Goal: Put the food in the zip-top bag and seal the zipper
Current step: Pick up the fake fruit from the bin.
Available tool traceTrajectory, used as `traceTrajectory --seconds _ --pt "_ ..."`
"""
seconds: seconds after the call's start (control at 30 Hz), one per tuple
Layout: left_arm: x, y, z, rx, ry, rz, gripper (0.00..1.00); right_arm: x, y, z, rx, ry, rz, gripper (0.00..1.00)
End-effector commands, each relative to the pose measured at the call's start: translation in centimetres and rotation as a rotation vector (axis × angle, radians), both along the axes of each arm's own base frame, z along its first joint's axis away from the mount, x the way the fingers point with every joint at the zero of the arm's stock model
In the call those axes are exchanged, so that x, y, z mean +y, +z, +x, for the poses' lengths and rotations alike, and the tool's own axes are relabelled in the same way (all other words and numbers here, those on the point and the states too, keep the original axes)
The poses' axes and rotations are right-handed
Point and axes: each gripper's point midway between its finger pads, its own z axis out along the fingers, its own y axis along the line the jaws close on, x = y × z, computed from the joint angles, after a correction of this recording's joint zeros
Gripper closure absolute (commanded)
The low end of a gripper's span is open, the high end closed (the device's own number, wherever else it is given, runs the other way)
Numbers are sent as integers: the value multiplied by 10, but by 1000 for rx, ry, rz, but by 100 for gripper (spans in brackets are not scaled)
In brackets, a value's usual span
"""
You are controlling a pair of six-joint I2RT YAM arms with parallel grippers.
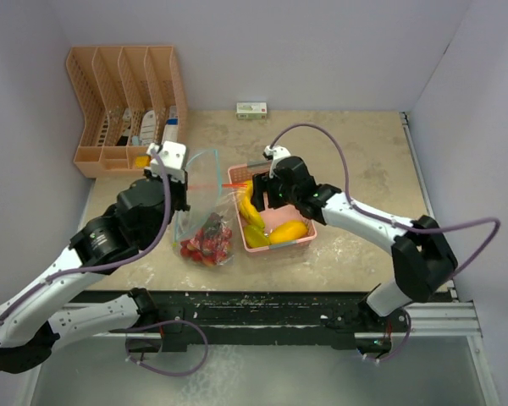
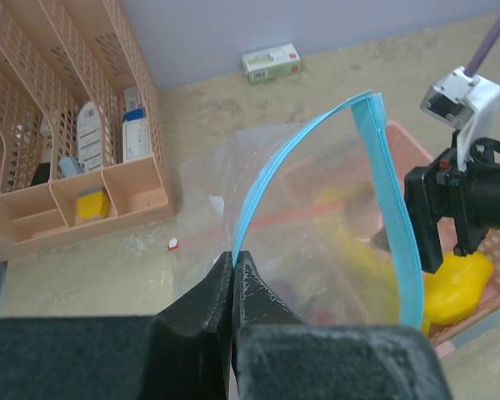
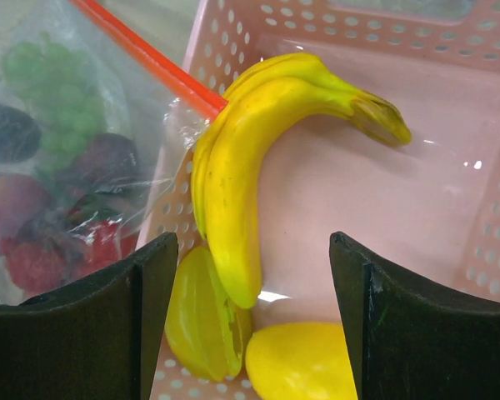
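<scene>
The clear zip-top bag (image 1: 199, 190) with its blue zipper (image 2: 262, 179) stands open left of the pink basket (image 1: 281, 244). My left gripper (image 2: 233, 258) is shut on the near zipper rim, holding the mouth up. Red strawberries and dark and green pieces (image 1: 207, 241) lie in the bottom of the bag. In the basket lie yellow bananas (image 3: 233, 175), a yellow-green piece (image 3: 196, 317) and a yellow mango (image 3: 304, 362). My right gripper (image 3: 252, 250) hangs open over the basket, with the lower end of the bananas between its fingers; nothing is held.
An orange desk organiser (image 1: 127, 106) with small items stands at the back left. A small white and green box (image 1: 251, 109) lies by the back wall. A long red strip runs past the bag to the basket. Walls close in the table.
</scene>
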Motion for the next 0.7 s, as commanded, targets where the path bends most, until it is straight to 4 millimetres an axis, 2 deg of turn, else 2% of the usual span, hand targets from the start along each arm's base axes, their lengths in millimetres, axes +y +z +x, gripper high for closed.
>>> traceTrajectory --seconds 0.0,0.27,0.33,0.43,0.67 --pt "-3 -5 2 11 -1 0 100 32 17 23 -68 53 95 25" --pt "-11 -15 3 26 -27 5 100 55 -8 42 -39 61 117 27" --pt "-14 -18 4 34 -34 7 100 55 -19 49 -29 35 96 29" --pt "-15 -19 4 36 -38 13 100 52 -39 55 -2 -5 61 39" --pt "-13 -18 5 28 -34 14 100 51 -73 50 55 -4 25 44"
